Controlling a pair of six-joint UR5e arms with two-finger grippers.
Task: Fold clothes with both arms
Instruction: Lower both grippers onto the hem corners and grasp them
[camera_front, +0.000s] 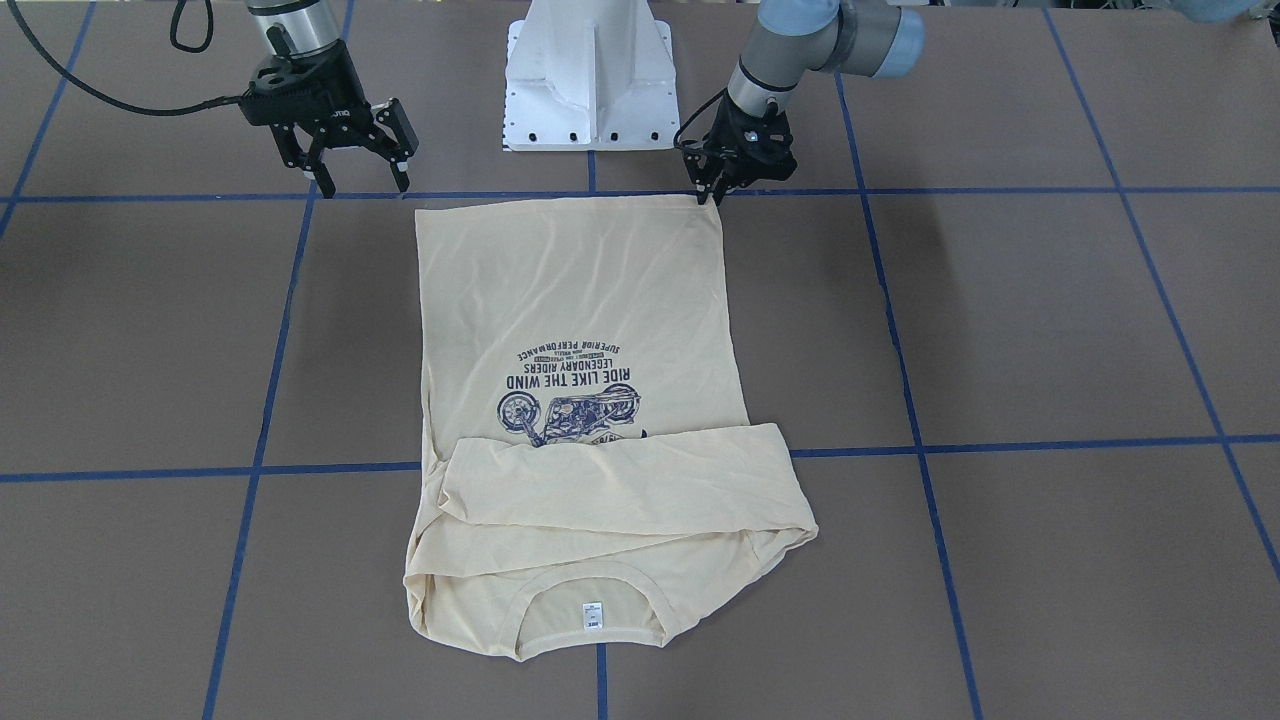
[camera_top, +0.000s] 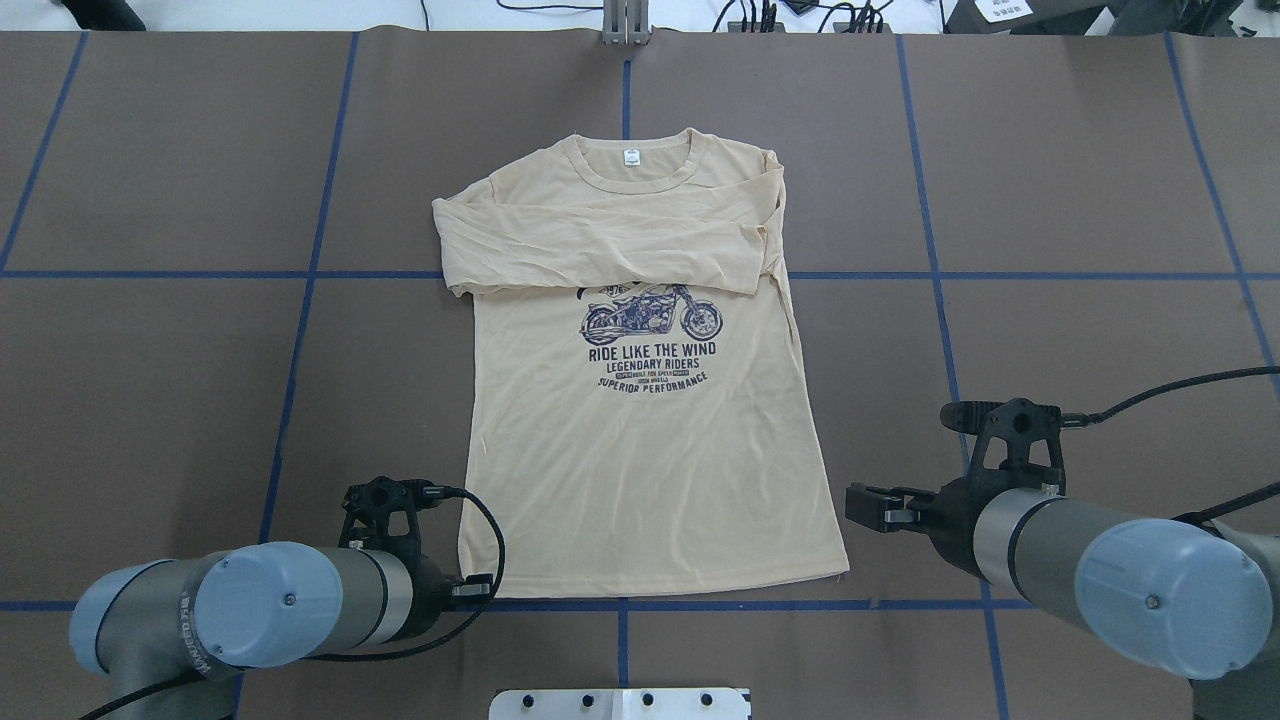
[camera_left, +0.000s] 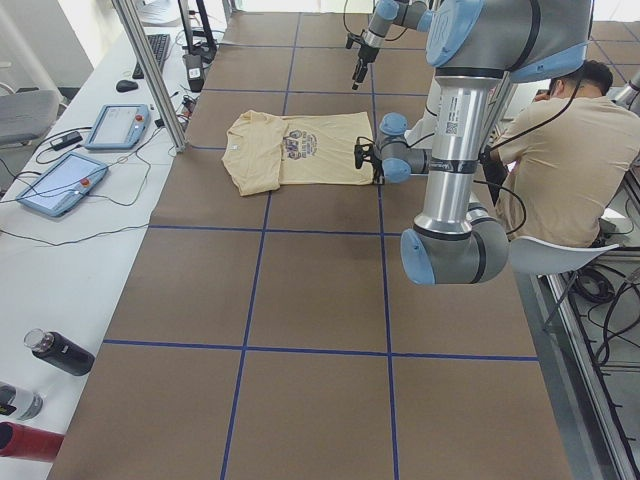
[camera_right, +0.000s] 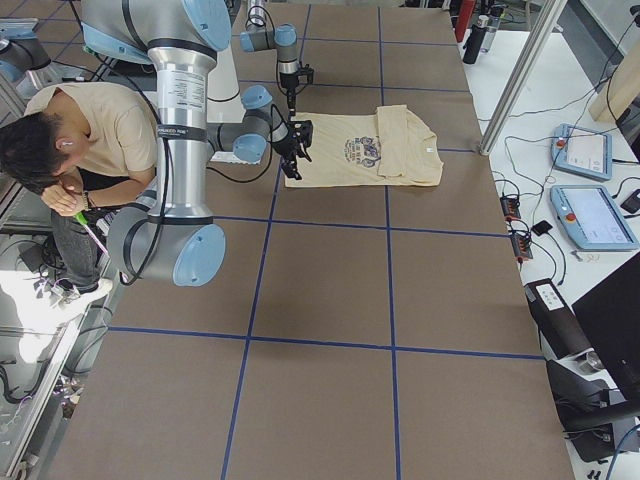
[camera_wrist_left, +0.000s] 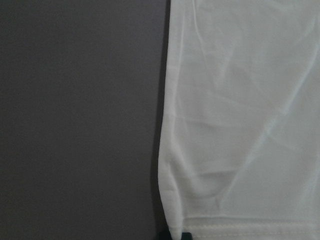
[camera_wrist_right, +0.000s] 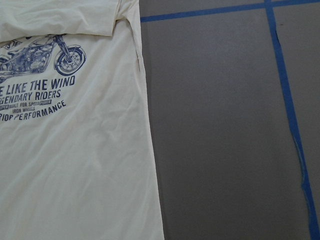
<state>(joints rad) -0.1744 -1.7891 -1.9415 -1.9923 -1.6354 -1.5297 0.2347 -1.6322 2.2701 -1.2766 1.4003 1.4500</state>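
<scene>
Cream T-shirt (camera_front: 580, 290) lying flat, left gripper (camera_front: 712, 192) pinching hem corner

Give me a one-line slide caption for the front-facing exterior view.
T-shirt lies flat, sleeves folded across its chest; left gripper pinches one hem corner, right gripper open beside the other.

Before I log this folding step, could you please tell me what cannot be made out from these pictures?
- Left claw: how much of the shirt hem it grips; overhead its own wrist hides it, its wrist view crops the fingertips.
- Top of the print: covered by the folded sleeves, overhead and front views.
- Neck label text: too small in every view.
</scene>
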